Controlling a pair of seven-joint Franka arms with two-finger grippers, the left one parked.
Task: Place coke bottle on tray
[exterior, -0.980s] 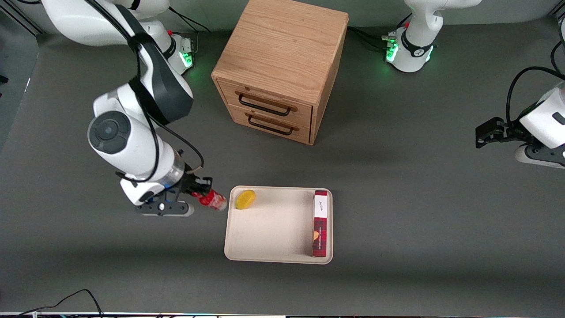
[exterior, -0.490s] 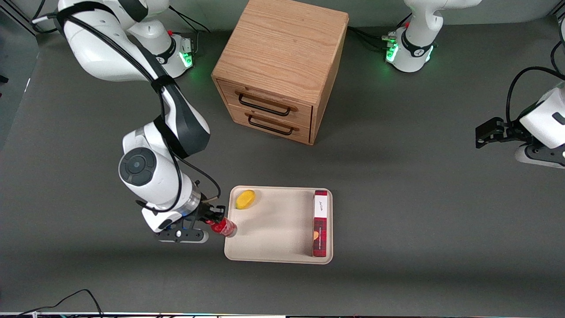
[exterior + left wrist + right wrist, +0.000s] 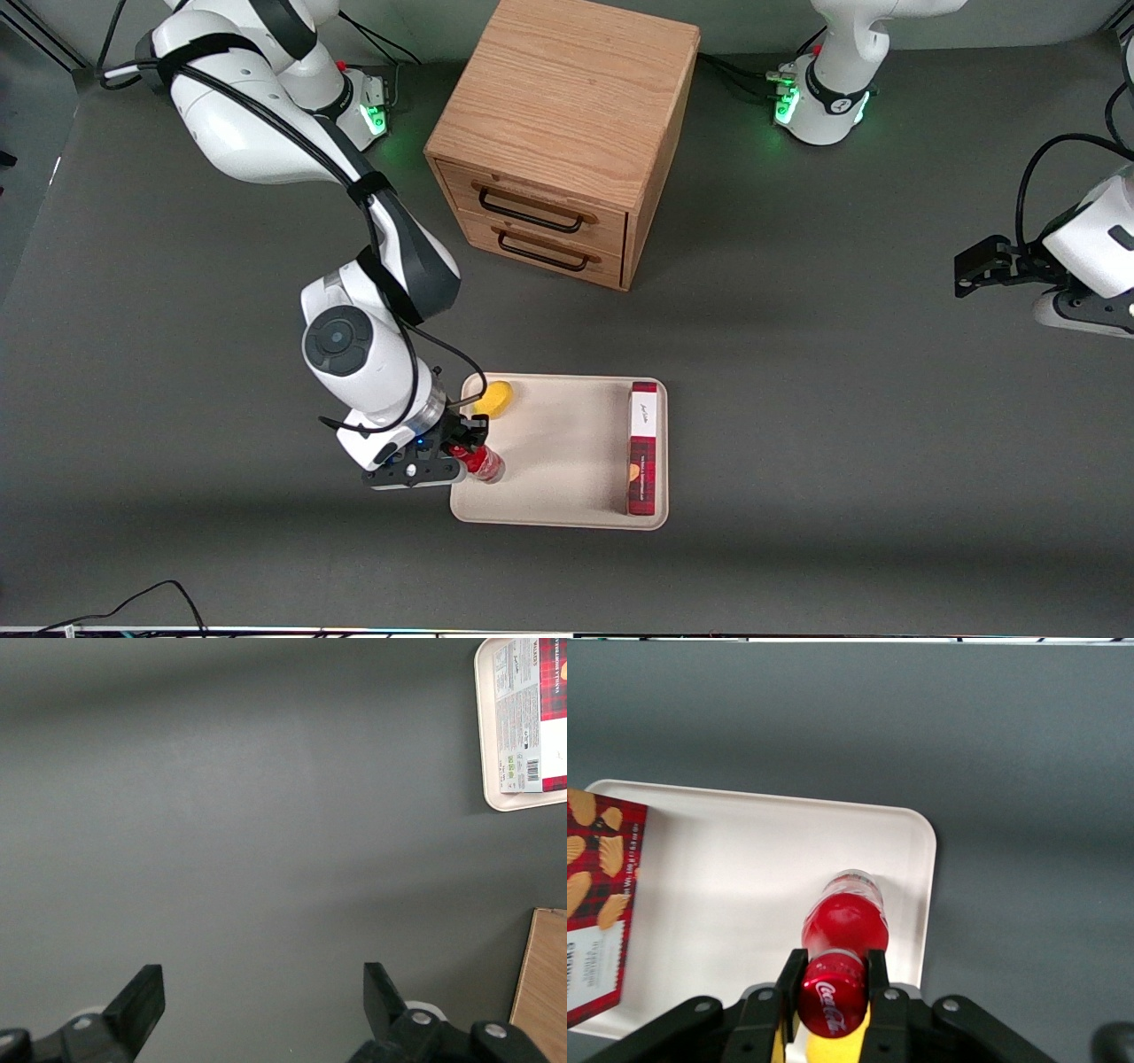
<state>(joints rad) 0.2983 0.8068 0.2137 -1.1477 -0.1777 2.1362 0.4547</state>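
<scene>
My pincer (image 3: 834, 985) pinches the small red coke bottle (image 3: 843, 923) by its cap, directly above the flat beige tray (image 3: 744, 859)'s edge strip. Transport done; lowering and release remain.

White "Coca-Cola" script on the coke bottle's (image 3: 842, 943) red cap (image 3: 831, 1001).

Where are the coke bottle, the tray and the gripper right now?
coke bottle (image 3: 843, 920): right wrist view, on its red body.
tray (image 3: 558, 518): front view, on the rim nearest the camera.
gripper (image 3: 833, 979): right wrist view, between the jaws shut on the bottle's neck, over the tray.
</scene>
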